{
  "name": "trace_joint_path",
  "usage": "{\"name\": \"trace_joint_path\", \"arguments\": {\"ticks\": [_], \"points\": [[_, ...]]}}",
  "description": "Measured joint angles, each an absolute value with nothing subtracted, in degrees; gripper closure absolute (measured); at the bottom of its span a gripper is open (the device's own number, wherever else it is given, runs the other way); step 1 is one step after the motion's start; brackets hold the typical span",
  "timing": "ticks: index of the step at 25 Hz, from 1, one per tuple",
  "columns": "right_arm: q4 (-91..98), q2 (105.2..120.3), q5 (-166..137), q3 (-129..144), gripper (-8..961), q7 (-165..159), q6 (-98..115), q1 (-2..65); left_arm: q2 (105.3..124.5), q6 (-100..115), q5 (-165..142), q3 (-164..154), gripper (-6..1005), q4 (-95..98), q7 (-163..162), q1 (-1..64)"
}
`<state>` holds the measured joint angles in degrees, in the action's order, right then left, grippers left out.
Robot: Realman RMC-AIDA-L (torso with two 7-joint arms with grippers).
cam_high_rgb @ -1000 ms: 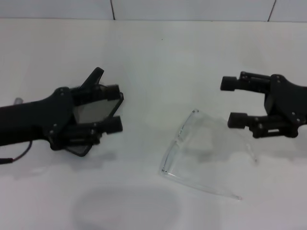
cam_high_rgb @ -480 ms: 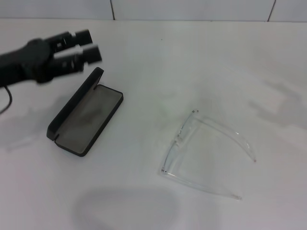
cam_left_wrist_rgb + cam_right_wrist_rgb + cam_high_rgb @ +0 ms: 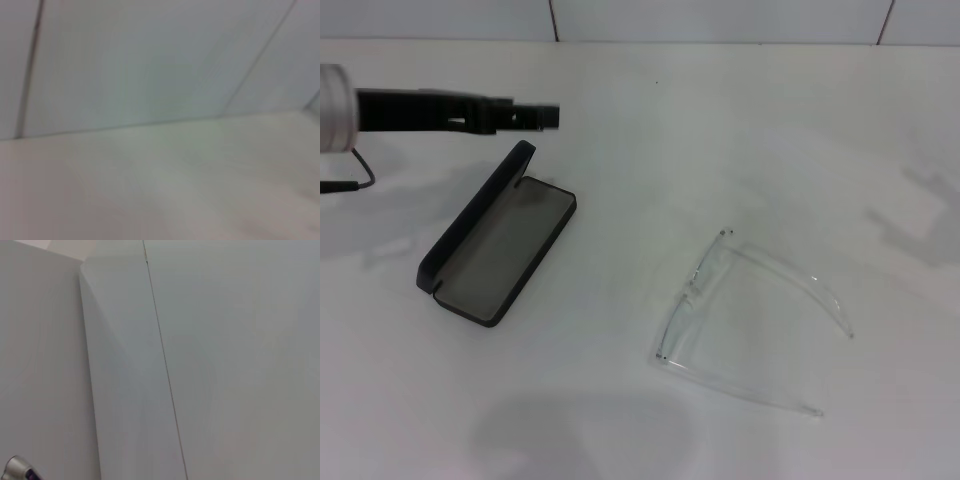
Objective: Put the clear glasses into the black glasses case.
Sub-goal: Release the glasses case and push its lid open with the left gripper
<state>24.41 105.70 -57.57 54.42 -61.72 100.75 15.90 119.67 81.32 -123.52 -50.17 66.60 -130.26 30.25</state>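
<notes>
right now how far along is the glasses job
Done: the black case lies open on the table, grey lining showing. In hand: nothing. The left gripper hangs above the table beyond the case, holding nothing, and the right gripper is out of view. Left: the clear glasses lie on the table to the right of the case, apart from it, arms unfolded; they need picking up and setting inside.

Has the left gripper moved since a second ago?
Yes. The left gripper has moved away from above the black glasses case and now sits beyond the case's far end.
</notes>
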Motion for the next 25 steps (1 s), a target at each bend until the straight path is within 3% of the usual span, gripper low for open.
{"name": "trace_joint_path", "arguments": {"ticks": [10, 20, 25], "points": [[24.5, 106.0, -57.6, 54.4, 106, -59.4, 100.1, 16.4, 119.65, 79.9, -148.9, -75.2, 192, 90.4, -158.3, 28.0], [24.2, 106.13, -57.7, 54.3, 108, -58.3, 100.1, 16.6, 119.63, 82.6, -154.7, -76.9, 201, 86.4, -160.9, 29.5], [24.2, 106.18, -57.7, 54.3, 109, -58.1, 100.1, 16.7, 119.62, 82.6, -153.6, -77.0, 266, 83.5, -159.1, 30.1]]}}
